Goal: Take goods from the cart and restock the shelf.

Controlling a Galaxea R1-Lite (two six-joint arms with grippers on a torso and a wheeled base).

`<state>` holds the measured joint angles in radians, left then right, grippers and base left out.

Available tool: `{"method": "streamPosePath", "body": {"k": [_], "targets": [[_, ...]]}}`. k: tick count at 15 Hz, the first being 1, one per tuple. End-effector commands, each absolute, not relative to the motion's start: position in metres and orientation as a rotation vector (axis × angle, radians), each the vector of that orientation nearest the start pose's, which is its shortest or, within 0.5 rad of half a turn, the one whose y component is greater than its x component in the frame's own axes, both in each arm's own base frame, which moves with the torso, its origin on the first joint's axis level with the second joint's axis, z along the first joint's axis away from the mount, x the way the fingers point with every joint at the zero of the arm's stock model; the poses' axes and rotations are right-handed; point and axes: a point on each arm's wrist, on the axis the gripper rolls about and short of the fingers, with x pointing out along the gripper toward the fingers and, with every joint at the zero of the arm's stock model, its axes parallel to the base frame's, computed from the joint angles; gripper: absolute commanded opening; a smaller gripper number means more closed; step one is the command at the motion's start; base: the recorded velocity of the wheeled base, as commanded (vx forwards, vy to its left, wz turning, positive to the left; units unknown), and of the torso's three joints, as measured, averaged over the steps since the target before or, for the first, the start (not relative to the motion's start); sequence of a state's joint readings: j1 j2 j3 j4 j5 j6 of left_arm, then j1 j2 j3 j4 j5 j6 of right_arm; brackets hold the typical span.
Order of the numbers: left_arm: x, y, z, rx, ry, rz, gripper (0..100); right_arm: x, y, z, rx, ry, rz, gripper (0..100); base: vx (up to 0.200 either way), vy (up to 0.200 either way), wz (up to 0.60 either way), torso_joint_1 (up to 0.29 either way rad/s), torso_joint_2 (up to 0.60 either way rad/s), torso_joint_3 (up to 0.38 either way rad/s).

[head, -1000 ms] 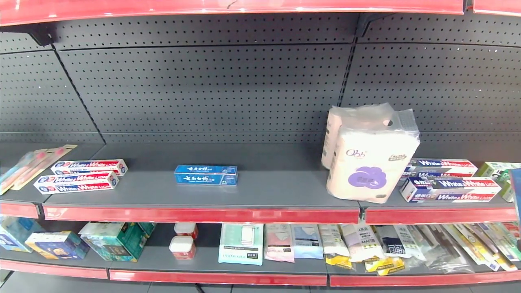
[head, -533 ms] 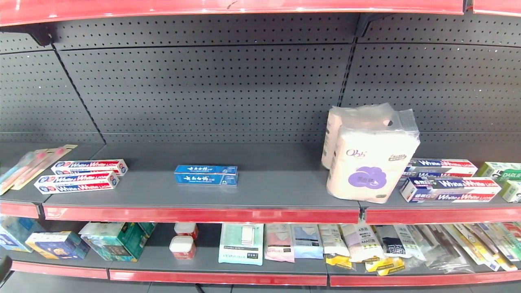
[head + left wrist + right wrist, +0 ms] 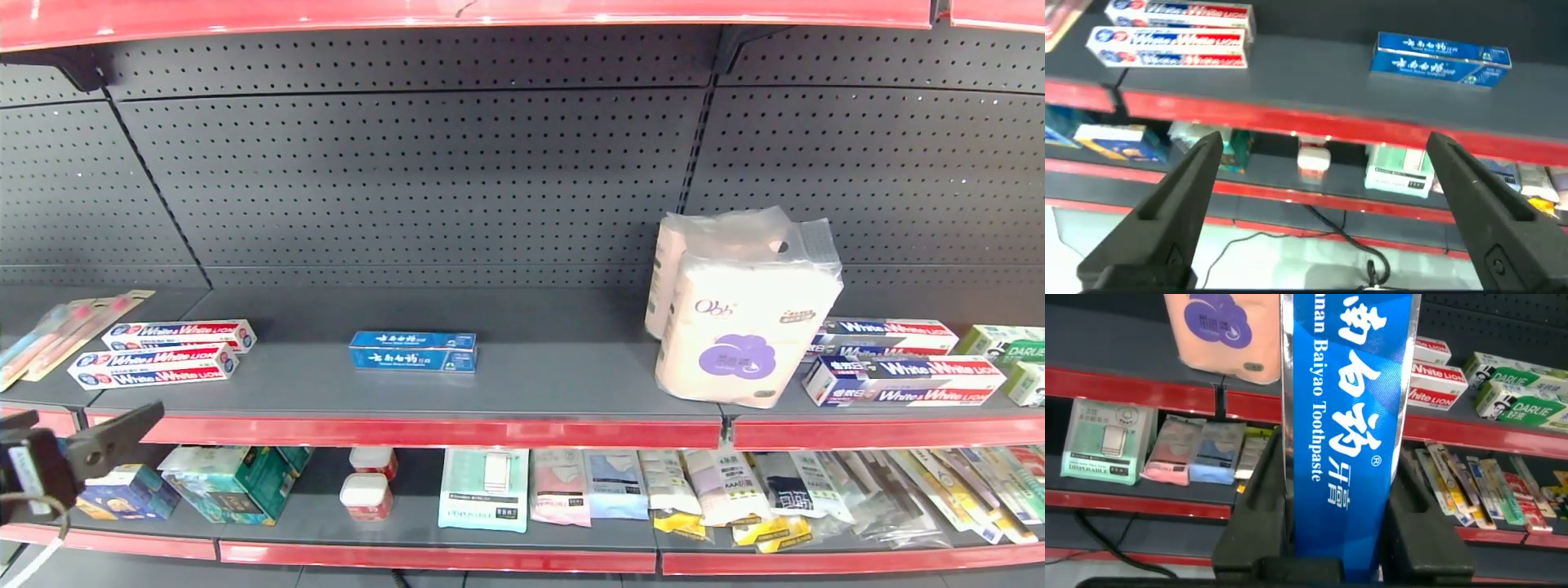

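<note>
Right claw (image 3: 1343, 461) is pinching a blue toothpaste box (image 3: 1347, 416) by its lower end. The box is standing upright between the fingers, out in front of the shelf (image 3: 555, 359) and not yet on it.

Left claw (image 3: 1323, 143) is hanging spread and empty, low at the left. It is sitting just in front of the shelf's red lip (image 3: 408, 430), near the goods on the lower shelf (image 3: 326, 523).

On the shelf, a matching blue box (image 3: 413, 350) is lying flat near the middle with bare space on both sides. Two white-and-red toothpaste boxes (image 3: 163, 353) are lying to its left. A tissue pack (image 3: 739, 318) is standing to its right, with more toothpaste boxes (image 3: 898, 367) just beyond it. The pegboard (image 3: 408, 180) is closing off the back.

Risks, as judged from here:
- The grip is sitting low on a tall box, so the box may be free to pivot. A nudge against the red lip on the way in could swing it out of the fingers.
- The box is arriving upright while its match is lying flat. Laying it down needs a wrist turn, and releasing early would let it topple or slide off the front.
- The tissue pack is standing tall beside the likely path. A brush from the arm could tip it onto the boxes behind.
- The spread left fingers are close to the lip and could snag it if that arm rises.
</note>
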<state>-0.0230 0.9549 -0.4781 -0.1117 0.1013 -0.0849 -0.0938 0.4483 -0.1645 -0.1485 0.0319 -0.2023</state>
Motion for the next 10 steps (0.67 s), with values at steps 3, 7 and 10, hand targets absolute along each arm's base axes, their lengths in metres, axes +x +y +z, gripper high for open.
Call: {"method": "streamPosePath", "body": {"k": [3,7,10], "targets": [[0.210,-0.005,0.158,-0.055,0.430,0.083,100,0.023,-0.001,0.137,-0.209,0.167,-0.042,0,0.000,0.000,0.00,0.000,0.00,0.000],[0.280,-0.022,0.139,-0.031,0.396,0.100,100,0.024,-0.001,0.131,-0.250,0.197,-0.026,0,0.000,0.000,0.00,0.000,0.00,0.000],[0.328,-0.034,0.146,-0.035,0.400,0.080,100,0.023,-0.001,0.126,-0.257,0.211,-0.022,0,0.000,0.000,0.00,0.000,0.00,0.000]]}}
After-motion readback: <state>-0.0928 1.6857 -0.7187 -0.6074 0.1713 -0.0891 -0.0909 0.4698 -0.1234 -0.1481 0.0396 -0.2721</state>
